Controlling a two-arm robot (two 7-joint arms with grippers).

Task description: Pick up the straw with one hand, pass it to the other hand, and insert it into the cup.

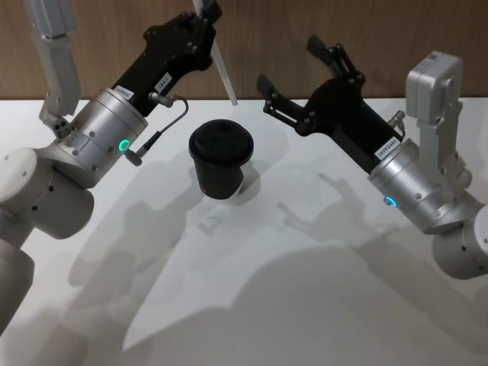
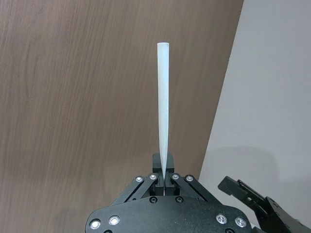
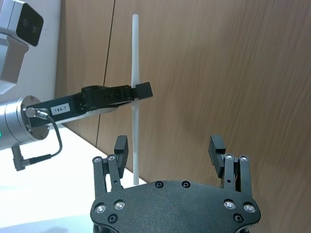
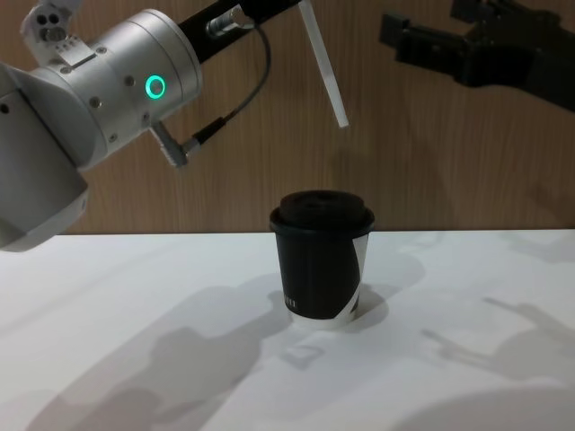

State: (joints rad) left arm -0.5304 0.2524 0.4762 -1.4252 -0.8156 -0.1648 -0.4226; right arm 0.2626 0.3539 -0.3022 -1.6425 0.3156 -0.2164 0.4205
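1. One straw [image 1: 226, 72] hangs tilted, pinched partway along by the left tool [image 1: 207, 14] (the head view cuts off its upper end).
2. Its lower end is in the air above the cup [image 1: 221, 156], apart from the lid.
3. The right tool [image 1: 288, 61] is spread wide, holding nothing, near the straw.
4. The cup stands on the worktop [image 1: 305, 290]; its lid opening is hard to make out.

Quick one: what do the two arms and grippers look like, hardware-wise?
Both are black and long-fingered, left gripper and right gripper, each with a white printed label, on silver cylindrical wrists with a lit ring (green on the left, blue on the right) and white rounded arm links. The left wrist also carries a thin dark cable with a metal plug.
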